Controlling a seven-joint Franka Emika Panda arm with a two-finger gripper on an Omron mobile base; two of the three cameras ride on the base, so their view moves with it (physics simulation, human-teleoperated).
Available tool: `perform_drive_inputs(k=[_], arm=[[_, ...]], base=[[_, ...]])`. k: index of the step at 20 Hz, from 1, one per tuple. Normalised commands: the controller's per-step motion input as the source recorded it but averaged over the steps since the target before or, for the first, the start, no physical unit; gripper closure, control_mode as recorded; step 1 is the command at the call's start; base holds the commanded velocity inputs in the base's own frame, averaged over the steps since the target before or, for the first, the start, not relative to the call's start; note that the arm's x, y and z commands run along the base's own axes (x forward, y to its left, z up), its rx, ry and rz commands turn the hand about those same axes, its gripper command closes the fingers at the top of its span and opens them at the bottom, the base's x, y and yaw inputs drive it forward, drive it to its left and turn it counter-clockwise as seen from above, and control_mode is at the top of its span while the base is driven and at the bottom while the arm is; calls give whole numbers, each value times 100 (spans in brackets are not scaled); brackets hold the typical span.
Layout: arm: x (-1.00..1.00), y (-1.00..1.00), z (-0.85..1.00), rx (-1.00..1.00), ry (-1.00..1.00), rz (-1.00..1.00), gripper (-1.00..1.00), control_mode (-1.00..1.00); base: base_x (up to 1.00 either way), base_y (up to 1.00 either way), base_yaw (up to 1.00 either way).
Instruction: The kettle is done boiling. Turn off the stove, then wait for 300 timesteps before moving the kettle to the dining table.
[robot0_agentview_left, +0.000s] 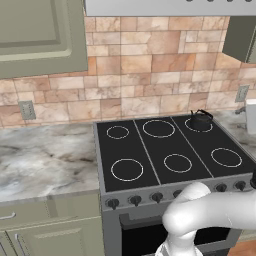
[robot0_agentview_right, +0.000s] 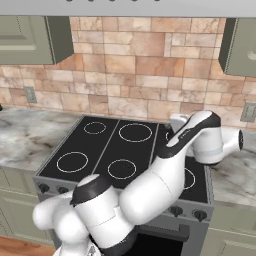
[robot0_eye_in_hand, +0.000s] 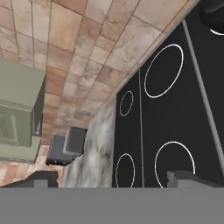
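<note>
Stove sits between marble counters, black glass top, white ring burners, knob row along front; kettle on the back right burner, upright; gripper hovers above the cooktop, fingertips well apart, holding nothing.
</note>
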Motion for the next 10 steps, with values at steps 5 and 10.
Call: perform_drive_inputs(k=[5, 10], arm=[[36, -4, -1, -2, 0, 1, -100, -100], [40, 0, 0, -3, 0, 0, -100, -100]], base=[[0, 0, 0], [0, 0, 0]])
